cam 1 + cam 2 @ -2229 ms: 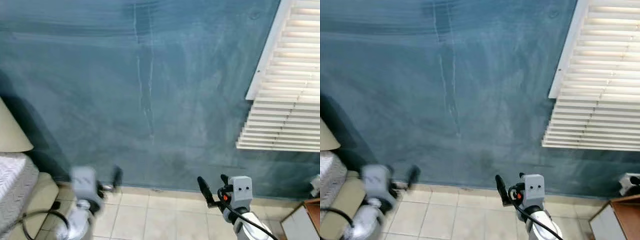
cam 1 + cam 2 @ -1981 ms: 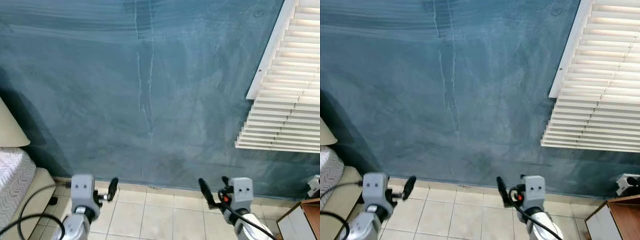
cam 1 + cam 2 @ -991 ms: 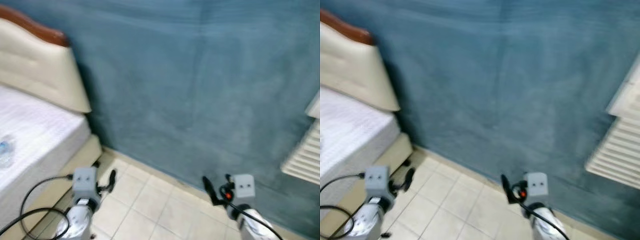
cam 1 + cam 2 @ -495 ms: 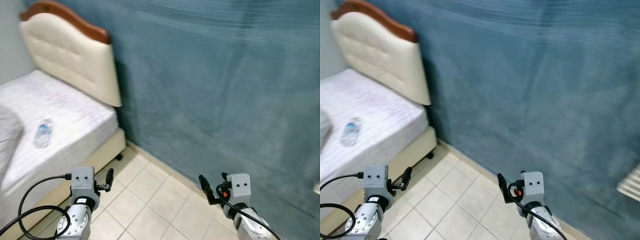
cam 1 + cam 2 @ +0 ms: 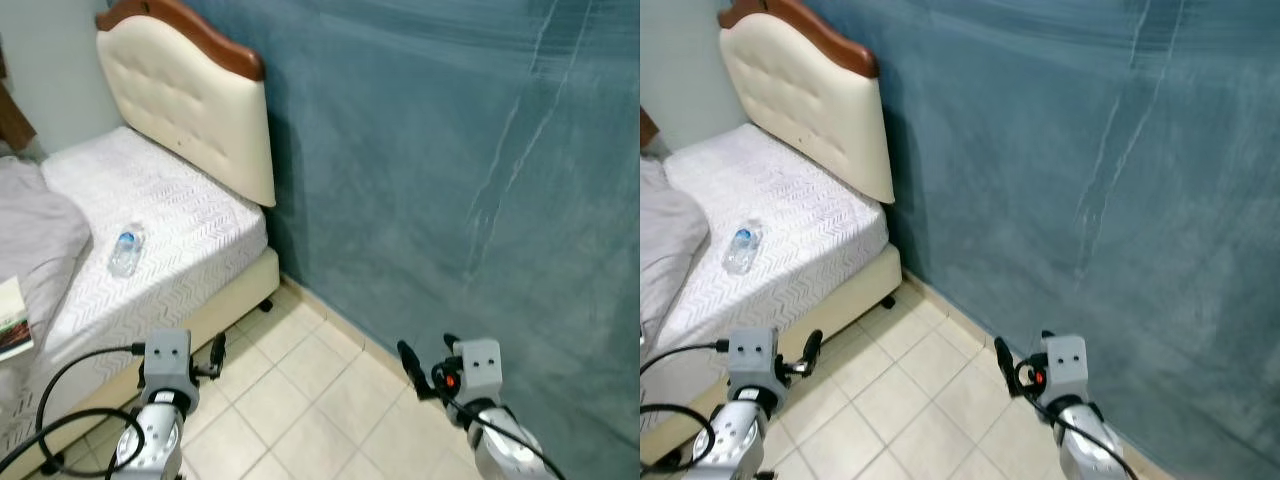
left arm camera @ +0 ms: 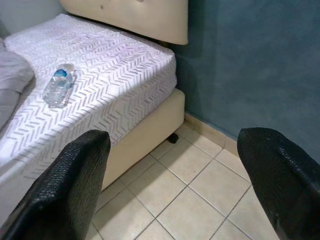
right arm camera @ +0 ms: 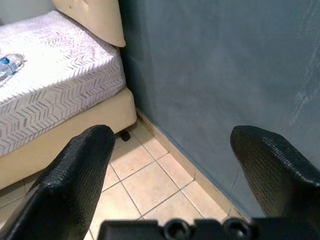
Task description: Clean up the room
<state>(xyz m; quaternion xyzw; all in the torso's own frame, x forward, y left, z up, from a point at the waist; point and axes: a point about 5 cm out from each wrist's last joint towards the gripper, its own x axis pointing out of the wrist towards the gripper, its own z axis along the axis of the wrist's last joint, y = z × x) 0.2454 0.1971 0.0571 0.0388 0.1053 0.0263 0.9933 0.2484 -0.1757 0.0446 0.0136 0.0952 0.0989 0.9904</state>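
A clear plastic water bottle with a blue label lies on its side on the white mattress of a bed at the left. Beside it on the bed is a crumpled grey blanket, and a book lies at the far left edge. My left gripper hangs low over the tiled floor near the bed's side, open, with the bottle ahead and off to the left. Further right, my right gripper is open too, close to the blue wall, holding nothing.
The bed has a cream padded headboard with a wooden top, against a blue wall. Beige floor tiles run between bed and wall. A castor sits under the bed's corner. A black cable loops by my left arm.
The camera has swung left: the window blinds have left the picture and the bed with the bottle has come into view. Both arms have shifted and turned, grippers still open.
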